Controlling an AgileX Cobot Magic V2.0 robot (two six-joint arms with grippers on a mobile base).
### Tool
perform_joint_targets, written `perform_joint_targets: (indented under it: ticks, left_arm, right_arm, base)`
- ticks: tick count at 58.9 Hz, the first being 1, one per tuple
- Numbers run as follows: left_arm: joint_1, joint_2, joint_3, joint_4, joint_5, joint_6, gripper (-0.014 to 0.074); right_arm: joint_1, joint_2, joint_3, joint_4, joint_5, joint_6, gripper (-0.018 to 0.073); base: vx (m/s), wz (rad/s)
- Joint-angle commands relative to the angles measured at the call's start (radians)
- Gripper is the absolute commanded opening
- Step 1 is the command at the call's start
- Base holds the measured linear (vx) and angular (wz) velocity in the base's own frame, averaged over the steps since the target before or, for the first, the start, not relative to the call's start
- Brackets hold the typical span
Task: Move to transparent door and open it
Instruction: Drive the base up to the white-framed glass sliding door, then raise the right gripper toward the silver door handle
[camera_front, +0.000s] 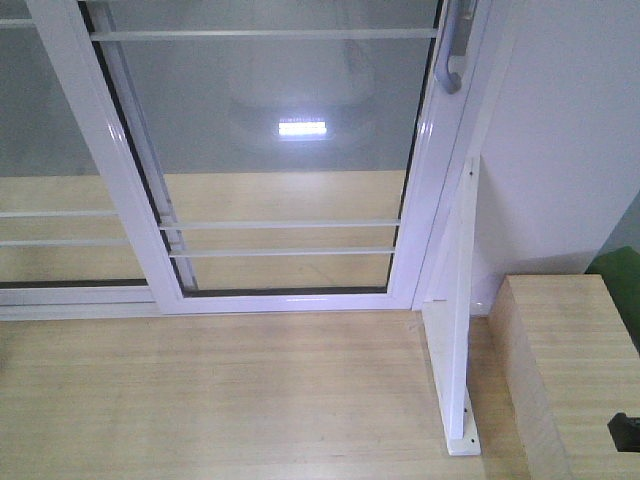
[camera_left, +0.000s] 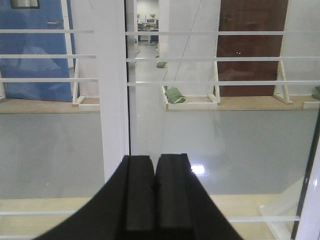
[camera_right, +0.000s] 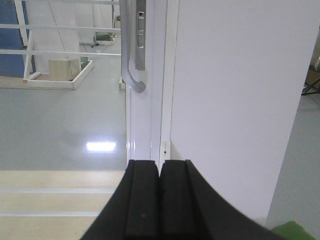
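Observation:
The transparent door fills the middle of the front view, a white-framed glass panel with thin horizontal white bars. Its grey curved handle hangs on the right stile, top right. In the right wrist view the same handle sits up and left of my right gripper, which is shut and empty, pointing at the stile. My left gripper is shut and empty too, facing the glass next to a white upright. Neither gripper touches the door.
A second glass panel without a handle overlaps on the left. A white wall and a white floor bracket stand at the right. A wooden block sits bottom right on the wooden floor.

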Motion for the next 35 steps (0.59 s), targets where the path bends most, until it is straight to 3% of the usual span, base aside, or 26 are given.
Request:
perform_joint_targets:
  ticks: [1,35]
  left_arm:
    - [-0.004,0.009,0.03,-0.01,-0.082,0.001,-0.0006]
    - [-0.004,0.009,0.03,-0.01,-0.082,0.001,-0.0006]
  right_arm:
    - [-0.007,-0.014,0.014,-0.001,-0.083,-0.002,-0.0008]
    - [-0.007,-0.014,0.014,-0.001,-0.083,-0.002,-0.0008]
  base:
    - [0.36,0.01]
    - [0.26,0.01]
